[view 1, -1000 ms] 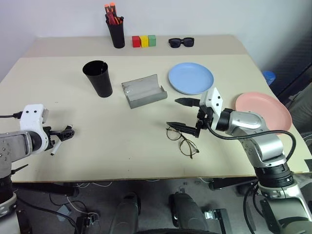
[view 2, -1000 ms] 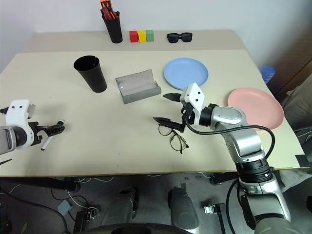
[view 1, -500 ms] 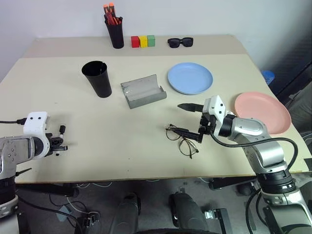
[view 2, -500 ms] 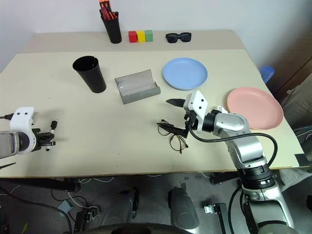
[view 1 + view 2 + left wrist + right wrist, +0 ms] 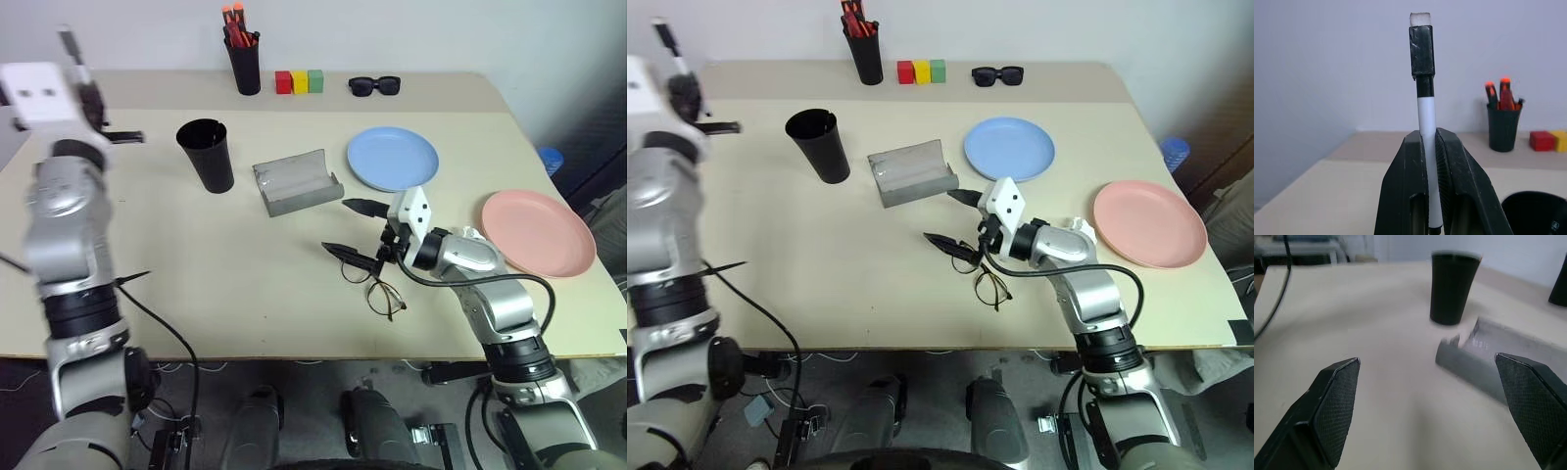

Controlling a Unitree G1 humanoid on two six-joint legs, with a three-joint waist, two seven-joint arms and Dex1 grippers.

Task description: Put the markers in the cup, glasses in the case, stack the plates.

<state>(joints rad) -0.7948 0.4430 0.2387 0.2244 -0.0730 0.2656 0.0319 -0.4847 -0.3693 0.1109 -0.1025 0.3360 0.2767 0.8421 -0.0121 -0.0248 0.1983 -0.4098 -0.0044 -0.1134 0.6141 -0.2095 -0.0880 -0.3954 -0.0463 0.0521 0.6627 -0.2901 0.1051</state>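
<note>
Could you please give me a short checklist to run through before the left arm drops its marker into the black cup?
1. Marker clamped in left gripper: ok.
2. Cup upright on the table, mouth unobstructed: ok.
3. Marker directly over the cup: not ok, it is held up to the cup's left.
4. Right gripper clear of the cup, open above the glasses: ok.
5. Case lying open: ok.
6. Other markers left on the table: cannot tell.
</note>
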